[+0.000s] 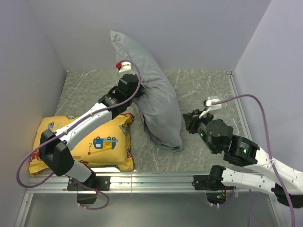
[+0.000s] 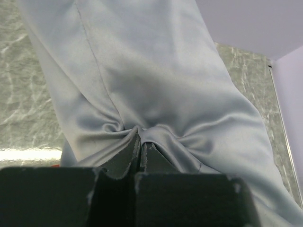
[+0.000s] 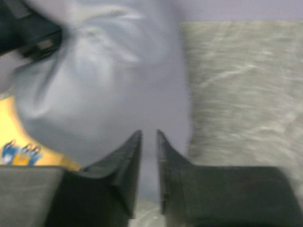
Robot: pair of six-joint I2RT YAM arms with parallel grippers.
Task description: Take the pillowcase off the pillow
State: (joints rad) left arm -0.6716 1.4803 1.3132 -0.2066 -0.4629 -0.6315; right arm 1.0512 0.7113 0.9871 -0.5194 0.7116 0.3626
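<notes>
The grey pillowcase (image 1: 154, 90) stands on its long edge, lifted, leaning against the back wall, and fully covers the pillow; no white pillow shows. My left gripper (image 1: 140, 91) is shut on a pinch of the grey cloth at the case's left side; in the left wrist view the fabric (image 2: 156, 80) puckers into folds at the gripper (image 2: 141, 137). My right gripper (image 1: 186, 120) is just right of the case's lower end, apart from it. In the blurred right wrist view my right gripper (image 3: 149, 135) has a narrow gap and nothing in it, with the grey case (image 3: 109, 80) right ahead.
A yellow vehicle-print pillow (image 1: 83, 142) lies at the front left, under the left arm, and shows at the left edge of the right wrist view (image 3: 28, 153). Pale lavender walls close in the left, back and right. A metal rail (image 1: 156, 178) runs along the near edge of the marbled table (image 1: 208, 90).
</notes>
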